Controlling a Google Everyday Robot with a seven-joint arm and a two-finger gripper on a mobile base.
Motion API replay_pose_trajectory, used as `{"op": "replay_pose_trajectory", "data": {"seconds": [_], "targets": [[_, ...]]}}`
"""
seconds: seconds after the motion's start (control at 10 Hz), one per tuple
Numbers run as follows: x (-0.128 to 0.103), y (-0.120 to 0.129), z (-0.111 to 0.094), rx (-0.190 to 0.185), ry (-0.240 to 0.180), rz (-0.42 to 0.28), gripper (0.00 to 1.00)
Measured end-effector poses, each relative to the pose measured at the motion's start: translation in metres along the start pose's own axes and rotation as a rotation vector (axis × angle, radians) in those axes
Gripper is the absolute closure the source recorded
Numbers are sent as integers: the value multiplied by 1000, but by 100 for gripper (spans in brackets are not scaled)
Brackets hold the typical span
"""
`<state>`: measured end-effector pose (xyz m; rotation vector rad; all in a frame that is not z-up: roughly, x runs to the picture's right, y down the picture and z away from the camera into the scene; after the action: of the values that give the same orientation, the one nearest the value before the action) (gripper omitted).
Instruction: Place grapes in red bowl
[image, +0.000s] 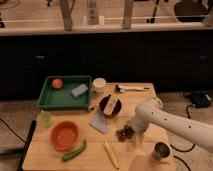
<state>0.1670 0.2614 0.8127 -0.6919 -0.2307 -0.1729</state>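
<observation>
The grapes (124, 132) are a small dark reddish-brown bunch lying on the wooden table (130, 97), right of centre. The red bowl (65, 135) is an orange-red round bowl standing empty at the table's front left. My gripper (134, 134) hangs down from the white arm (172, 125) that comes in from the right; it is at the right side of the grapes, right against them. The arm covers the gripper's upper part.
A green tray (48, 101) at the back left holds an orange ball (57, 83) and a blue sponge (79, 90). Also on the table: white cup (99, 85), dark plate with tan item (110, 105), pale-green cup (44, 119), green pod (73, 151), yellow stick (111, 154), metal can (160, 150), blue-grey cloth (99, 122).
</observation>
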Motion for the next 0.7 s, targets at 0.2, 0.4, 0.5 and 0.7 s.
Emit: {"op": "replay_pose_trajectory", "data": {"seconds": [0.2, 0.4, 0.5, 0.7], "targets": [[3, -1, 0, -3, -2, 3, 38], [4, -3, 1, -5, -6, 4, 56], [6, -3, 1, -6, -7, 7, 68], [7, -1, 1, -10, -6, 8, 87]]}}
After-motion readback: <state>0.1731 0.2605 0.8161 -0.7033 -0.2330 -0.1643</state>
